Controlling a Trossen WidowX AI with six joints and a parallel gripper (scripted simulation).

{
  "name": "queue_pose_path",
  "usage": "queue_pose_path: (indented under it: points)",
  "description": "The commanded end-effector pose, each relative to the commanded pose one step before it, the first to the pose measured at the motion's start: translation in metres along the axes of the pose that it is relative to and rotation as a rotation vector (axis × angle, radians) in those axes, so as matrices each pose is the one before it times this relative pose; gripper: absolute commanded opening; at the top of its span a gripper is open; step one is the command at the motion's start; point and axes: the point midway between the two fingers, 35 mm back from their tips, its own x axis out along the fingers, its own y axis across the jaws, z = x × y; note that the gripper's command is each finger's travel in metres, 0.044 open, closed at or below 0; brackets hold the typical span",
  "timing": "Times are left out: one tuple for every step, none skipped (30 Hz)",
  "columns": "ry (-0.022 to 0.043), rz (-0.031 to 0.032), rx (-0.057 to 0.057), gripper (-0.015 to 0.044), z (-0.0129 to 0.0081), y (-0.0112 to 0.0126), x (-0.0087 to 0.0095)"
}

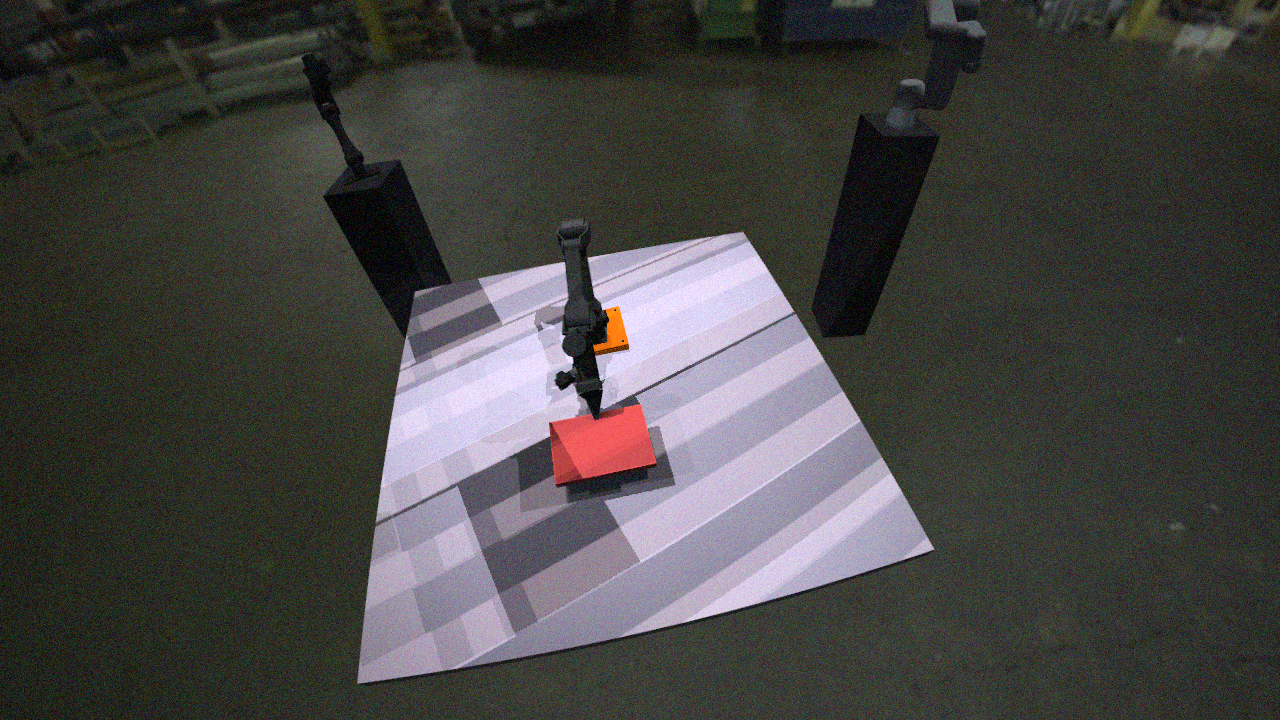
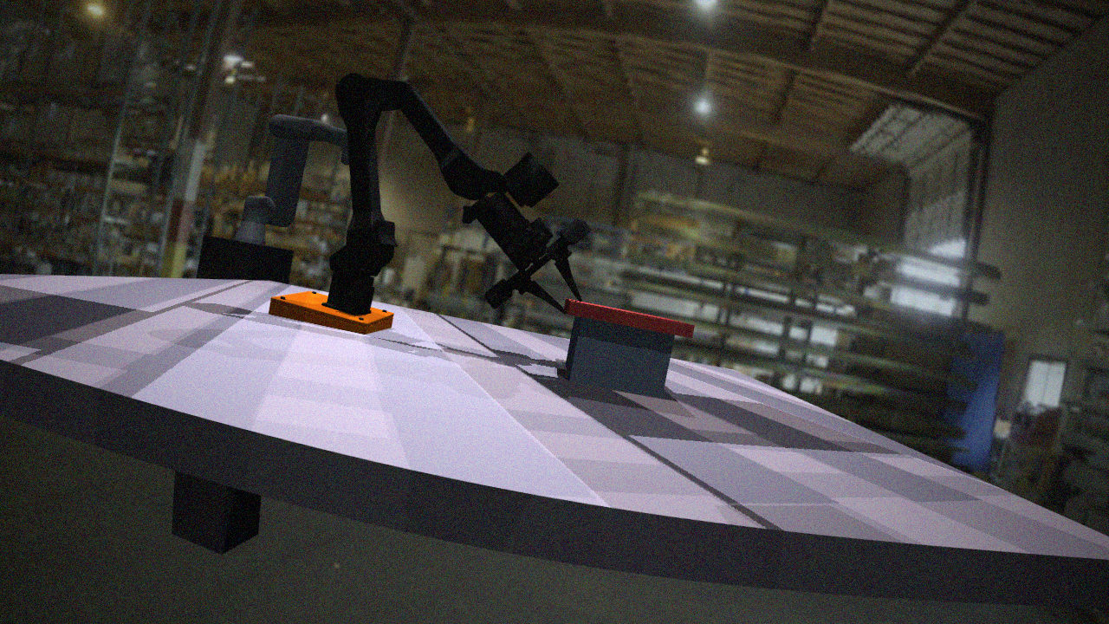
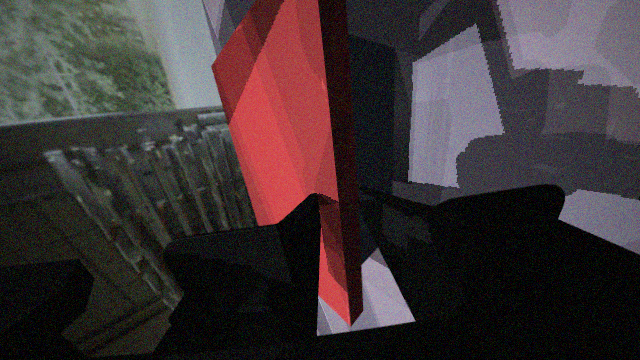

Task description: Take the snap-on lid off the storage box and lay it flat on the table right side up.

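The red lid (image 1: 604,447) (image 2: 632,319) (image 3: 290,150) sits on top of the dark blue-grey storage box (image 2: 620,358) (image 3: 372,115), right side up, with its rim overhanging the walls. No gap shows between them in the exterior view. In the top view the lid hides most of the box. My gripper (image 1: 597,417) (image 2: 572,305) (image 3: 337,196) is shut on the lid's edge on the side facing the arm's base. One fingertip is on the top face and the other is under the rim. The lower fingertip is partly hidden behind the rim in the wrist view.
The box stands on the patterned table (image 1: 760,519) (image 2: 348,387). The arm's orange base plate (image 1: 616,329) (image 2: 310,310) is behind the gripper. Two black pedestals, one on the left (image 1: 384,223) and one on the right (image 1: 872,214), carry other arms beyond the table's edges.
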Motion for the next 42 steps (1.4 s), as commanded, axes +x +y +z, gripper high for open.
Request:
queue_pose_path:
  points:
    - [-0.00003, -0.00001, 0.0, 0.0, -0.00004, 0.00089, -0.00095]
    - [0.0, 0.0, 0.0, 0.0, 0.0, 0.00014, -0.00015]
    - [0.0, 0.0, 0.0, 0.0, 0.0, 0.00014, -0.00015]
    - [0.0, 0.0, 0.0, 0.0, 0.0, 0.00014, -0.00015]
    - [0.0, 0.0, 0.0, 0.0, 0.0, 0.00014, -0.00014]
    - [0.0, 0.0, 0.0, 0.0, 0.0, 0.00014, -0.00014]
    - [0.0, 0.0, 0.0, 0.0, 0.0, 0.00015, -0.00014]
    - [0.0, 0.0, 0.0, 0.0, 0.0, 0.00014, -0.00014]
    - [0.0, 0.0, 0.0, 0.0, 0.0, 0.00014, -0.00015]
    - [0.0, 0.0, 0.0, 0.0, -0.00001, 0.00014, -0.00015]
    - [0.0, 0.0, 0.0, 0.0, -0.00001, 0.00013, -0.00015]
    - [0.0, 0.0, 0.0, 0.0, -0.00001, 0.00013, -0.00016]
    - [0.0, 0.0, 0.0, 0.0, -0.00001, 0.00013, -0.00016]
    - [0.0, 0.0, 0.0, 0.0, -0.00001, 0.00012, -0.00017]
    - [0.0, 0.0, 0.0, 0.0, -0.00002, 0.00011, -0.00018]
    - [0.0, -0.00001, 0.0, 0.0, -0.00002, 0.00011, -0.00019]
    - [0.0, -0.00001, 0.0, 0.0, -0.00002, 0.0001, -0.0002]
    - [0.0, -0.00001, 0.0, 0.0, -0.00002, 0.00009, -0.0002]
    - [0.0, -0.00001, 0.0, 0.0, -0.00002, 0.00008, -0.00021]
    - [0.0, -0.00001, 0.0, 0.0, -0.00002, 0.00008, -0.00021]
    - [0.0, 0.0, 0.0, 0.0, -0.00001, 0.00012, -0.00017]
    - [0.0, 0.0, 0.0, 0.0, 0.0, 0.00013, -0.00016]
    - [0.0, 0.0, 0.0, 0.0, 0.0, 0.00013, -0.00016]
    - [0.0, 0.0, 0.0, 0.0, 0.0, 0.00013, -0.00016]
    - [0.0, 0.0, 0.0, 0.0, 0.0, 0.00013, -0.00015]
    - [0.0, 0.0, 0.0, 0.0, 0.0, 0.00013, -0.00015]
    - [0.0, 0.0, 0.0, 0.0, 0.0, 0.00014, -0.00015]
    - [0.0, 0.0, 0.0, 0.0, -0.00001, 0.00014, -0.00015]
    - [0.0, 0.0, 0.0, 0.0, -0.00001, 0.00014, -0.00015]
    - [0.0, 0.0, 0.0, 0.0, -0.00001, 0.00014, -0.00015]
    - [0.0, 0.0, 0.0, 0.0, -0.00001, 0.00014, -0.00015]
    - [0.0, 0.0, 0.0, 0.0, -0.00001, 0.00014, -0.00014]
    - [0.0, 0.0, 0.0, 0.0, -0.00001, 0.00014, -0.00014]
    - [0.0, 0.0, 0.0, 0.0, -0.00001, 0.00014, -0.00014]
    - [0.0, 0.0, 0.0, 0.0, -0.00001, 0.00014, -0.00014]
    - [0.0, 0.0, 0.0, 0.0, -0.00001, 0.00014, -0.00014]
    - [0.0, 0.0, 0.0, 0.0, -0.00001, 0.00015, -0.00014]
    - [0.0, 0.0, 0.0, 0.0, 0.0, 0.00015, -0.00014]
    - [0.0, 0.0, 0.0, 0.0, 0.0, 0.00015, -0.00014]
    - [0.0, 0.0, 0.0, 0.0, 0.0, 0.00015, -0.00014]
    - [0.0, 0.0, 0.0, 0.0, 0.0, 0.00014, -0.00014]
    - [0.0, 0.0, 0.0, 0.0, 0.0, 0.00014, -0.00014]
